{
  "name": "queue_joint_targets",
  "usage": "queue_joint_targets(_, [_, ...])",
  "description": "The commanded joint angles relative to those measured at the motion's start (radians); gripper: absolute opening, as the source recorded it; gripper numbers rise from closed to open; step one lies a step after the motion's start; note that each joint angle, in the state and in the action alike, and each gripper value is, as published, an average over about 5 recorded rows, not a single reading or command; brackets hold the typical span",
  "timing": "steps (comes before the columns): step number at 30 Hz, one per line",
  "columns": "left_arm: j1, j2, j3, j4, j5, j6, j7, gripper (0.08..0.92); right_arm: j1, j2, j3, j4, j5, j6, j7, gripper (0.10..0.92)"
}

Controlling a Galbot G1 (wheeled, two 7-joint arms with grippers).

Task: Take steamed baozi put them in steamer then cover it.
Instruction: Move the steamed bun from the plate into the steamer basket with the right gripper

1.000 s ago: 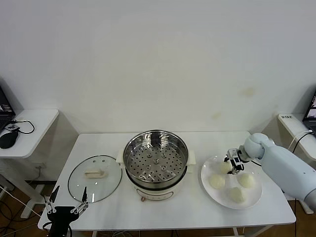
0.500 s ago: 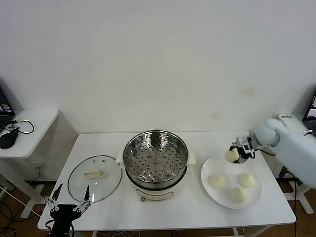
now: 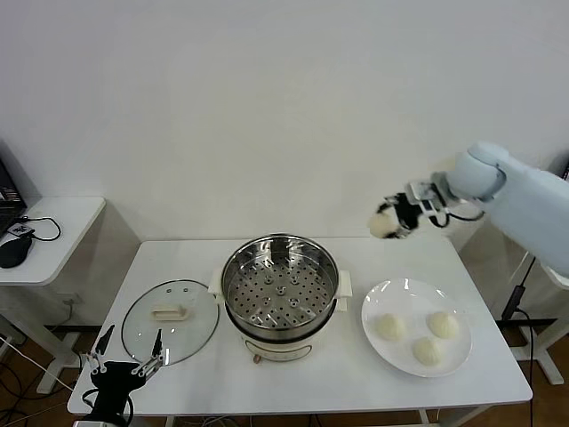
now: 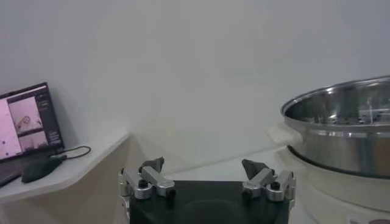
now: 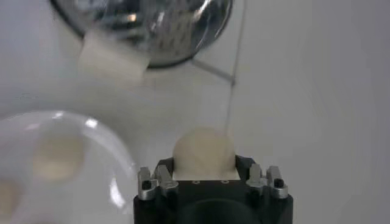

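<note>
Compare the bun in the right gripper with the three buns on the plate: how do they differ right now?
The held bun is in the air, clamped in the right gripper, above the table behind the plate; the three buns on the plate lie free, touched by nothing. The held bun sits nearer the steamer; the plate buns lie further to its side. All look round, smooth and cream-white.

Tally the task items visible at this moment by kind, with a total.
Baozi: 4, with three on the plate at and one in the right gripper
Steamer: 1
Glass cover: 1
Plate: 1
Total: 7
</note>
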Motion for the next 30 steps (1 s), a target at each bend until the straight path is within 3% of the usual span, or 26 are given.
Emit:
queue_joint_targets(1, [-0.003,0.006,-0.006,0.004,-0.003,0.001,0.001,0.823,0.17,0.327,-0.222,-0.016,0.084,0.113,0.084,0.628])
queue_joint_targets(10, [0.001,0.003,-0.028,-0.002,0.001,-0.001,0.002,0.823,0.062,0.474,-0.305,-0.088,-0.124,0.302,0.124,0.628])
queue_joint_targets(21, [0.0,-0.017,-0.039,-0.005,0.001,-0.001,0.002,0.823,-0.023,0.53,-0.314,-0.19,-0.379,0.45,0.151,0.628])
queue_joint_targets(30, [-0.003,-0.019,-0.046,-0.01,0.0,-0.001,0.002,0.823,-0.057,0.541,-0.286,-0.258,-0.484,0.499,0.184,0.636])
